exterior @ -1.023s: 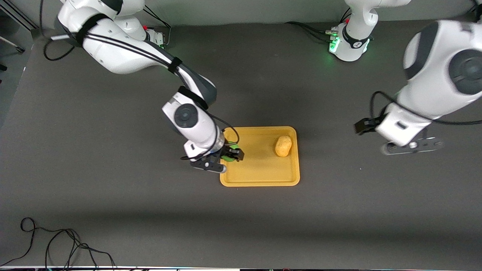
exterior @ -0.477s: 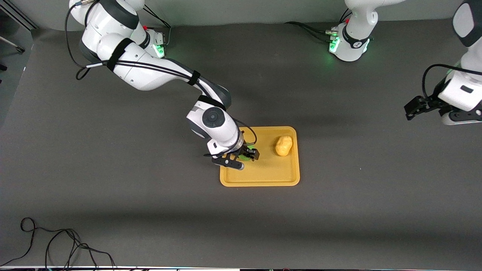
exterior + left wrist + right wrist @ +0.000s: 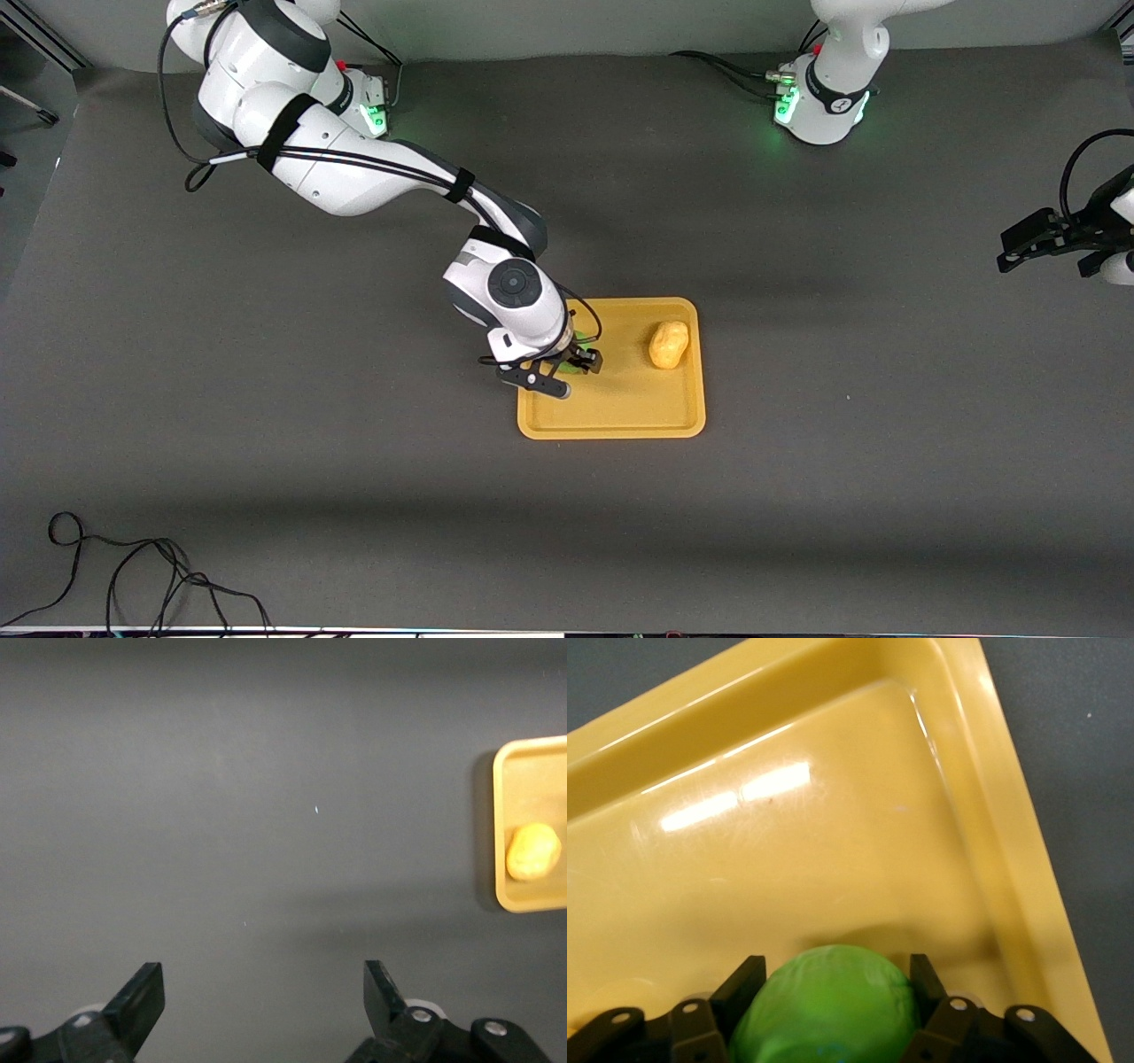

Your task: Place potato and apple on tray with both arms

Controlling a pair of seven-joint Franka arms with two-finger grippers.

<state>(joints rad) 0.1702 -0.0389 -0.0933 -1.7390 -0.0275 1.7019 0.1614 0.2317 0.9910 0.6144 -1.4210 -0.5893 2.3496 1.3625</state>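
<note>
The orange-yellow tray (image 3: 620, 418) lies mid-table. The yellow-tan potato (image 3: 668, 344) rests on it near the rim toward the left arm's end; it also shows in the left wrist view (image 3: 532, 851) with the tray (image 3: 532, 771). My right gripper (image 3: 574, 361) is low over the tray's right-arm end, shut on the green apple (image 3: 828, 1001), with a finger (image 3: 740, 983) against each side above the tray floor (image 3: 833, 815). In the front view the gripper hides most of the apple. My left gripper (image 3: 1012, 250) is open and empty over bare table at the left arm's end, as its wrist view (image 3: 261, 983) shows.
The arm bases (image 3: 824, 97) stand along the table's back edge. A loose black cable (image 3: 133, 576) lies at the corner nearest the front camera, toward the right arm's end. Dark bare table surrounds the tray.
My right gripper carried the apple farther in over the tray and lower. My left arm drew away from the tray toward its own end of the table.
</note>
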